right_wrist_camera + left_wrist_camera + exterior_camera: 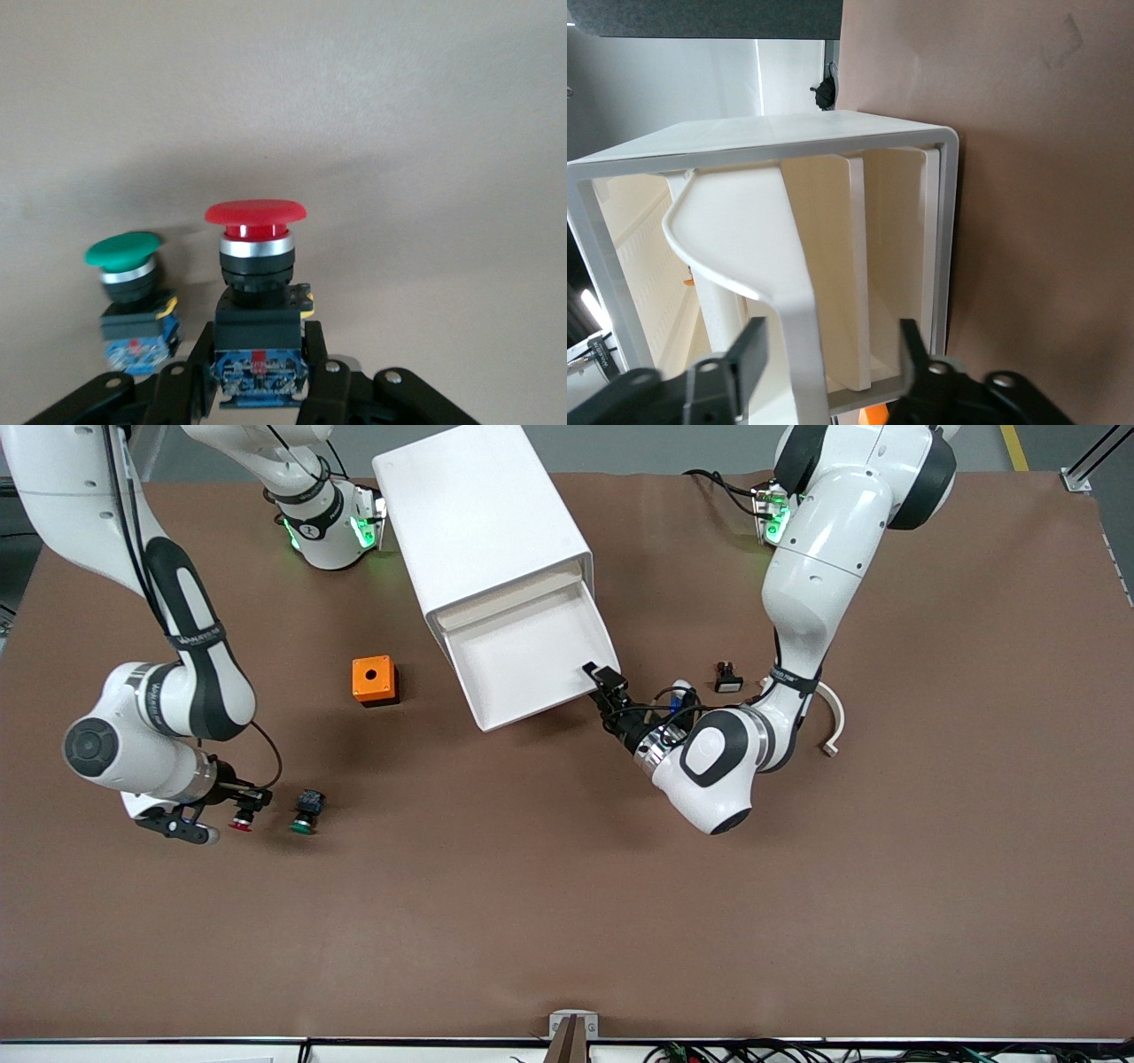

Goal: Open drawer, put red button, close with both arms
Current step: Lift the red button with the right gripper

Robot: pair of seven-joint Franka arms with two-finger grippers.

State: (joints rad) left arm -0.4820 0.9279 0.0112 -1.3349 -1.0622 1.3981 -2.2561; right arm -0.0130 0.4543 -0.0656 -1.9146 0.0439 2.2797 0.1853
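Front view shows the drawer (532, 660) pulled out, the left gripper (605, 683) at its corner, jaws parted. The right gripper (232, 812), jaws clamping the red button (240, 822) beside the green button (304, 824), should lift next.

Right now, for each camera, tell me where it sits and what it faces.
Front view: high across the table, facing both arms; shows the open drawer, left gripper at its corner, right gripper shut on the red button.
Left wrist view: on the left wrist, looking into the drawer; its open fingers straddle the drawer's edge.
Right wrist view: on the right wrist, facing the red button and green button; fingers clamp the red one.
Shared: the front and right wrist views both show both buttons.
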